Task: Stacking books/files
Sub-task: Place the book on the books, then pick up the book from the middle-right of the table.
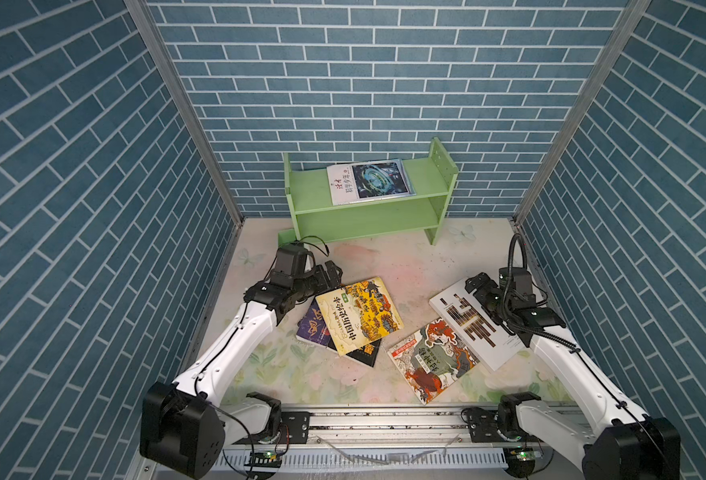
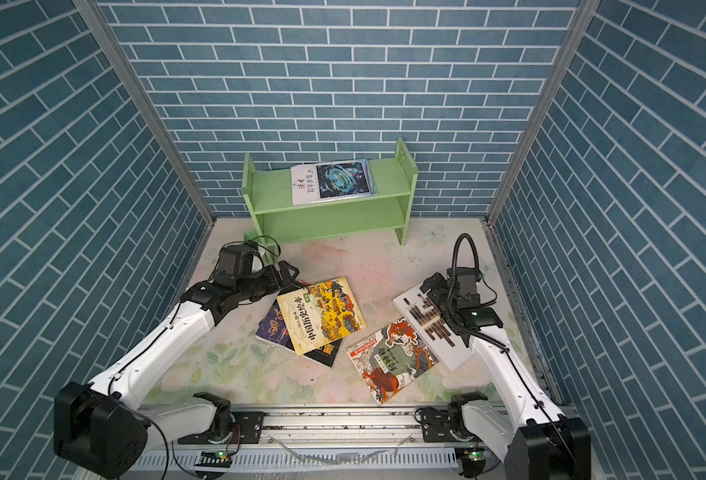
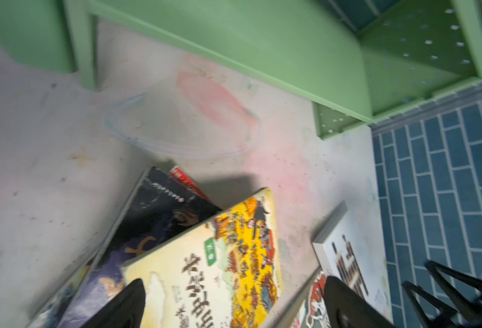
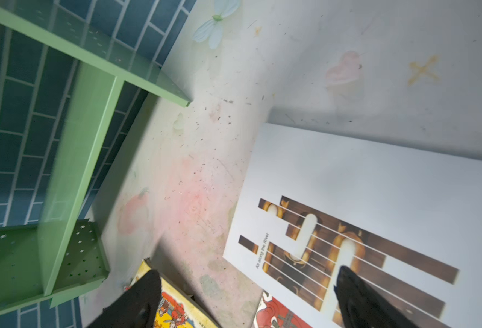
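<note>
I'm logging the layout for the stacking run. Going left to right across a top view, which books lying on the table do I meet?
Purple book, yellow illustrated book, red-green beast book, large white book with dark bars. The black book beneath the yellow one is left out.

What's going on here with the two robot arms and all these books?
Two robot arms are sorting books on a table. A white-blue book already lies on top of the green shelf. The left gripper is open at the far corner of a loose pile: a yellow book lying on a purple book and a black book. The right gripper is open over the far end of the large white book. The beast-cover book lies beside it. Neither gripper holds anything.
</note>
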Tool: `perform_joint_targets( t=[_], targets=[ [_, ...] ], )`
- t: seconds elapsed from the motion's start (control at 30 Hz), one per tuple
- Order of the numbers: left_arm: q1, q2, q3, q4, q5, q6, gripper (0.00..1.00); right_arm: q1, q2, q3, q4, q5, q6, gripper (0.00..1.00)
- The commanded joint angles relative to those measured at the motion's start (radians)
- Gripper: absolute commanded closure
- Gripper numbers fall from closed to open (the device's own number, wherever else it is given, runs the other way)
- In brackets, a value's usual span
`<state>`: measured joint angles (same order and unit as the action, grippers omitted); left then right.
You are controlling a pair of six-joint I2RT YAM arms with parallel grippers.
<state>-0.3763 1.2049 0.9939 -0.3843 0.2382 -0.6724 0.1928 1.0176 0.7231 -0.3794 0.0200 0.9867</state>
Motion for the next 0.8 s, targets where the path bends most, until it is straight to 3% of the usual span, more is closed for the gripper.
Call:
perform_joint_targets(
  t=[0.0, 0.1, 0.2, 0.5, 0.77],
  targets=[
    [-0.132, 0.047, 0.035, -0.004, 0.061, -0.004, 0.00, -0.026, -0.033, 0.021, -0.127, 0.091, -0.006, 0.03],
    [-0.286, 0.156, 0.086, 0.078, 0.072, -0.057, 0.00, -0.071, -0.051, 0.005, -0.136, 0.090, -0.008, 0.02],
    [-0.382, 0.294, 0.146, 0.170, 0.075, -0.142, 0.00, -0.119, -0.039, -0.002, -0.144, 0.060, -0.025, 0.02],
    [-0.515, 0.688, 0.359, 0.318, 0.012, -0.469, 0.00, -0.262, 0.248, 0.067, 0.051, -0.216, -0.275, 0.03],
    [-0.598, 0.905, 0.596, 0.212, -0.048, -0.548, 0.00, -0.301, 0.408, 0.148, 0.068, -0.266, -0.362, 0.02]
  ],
)
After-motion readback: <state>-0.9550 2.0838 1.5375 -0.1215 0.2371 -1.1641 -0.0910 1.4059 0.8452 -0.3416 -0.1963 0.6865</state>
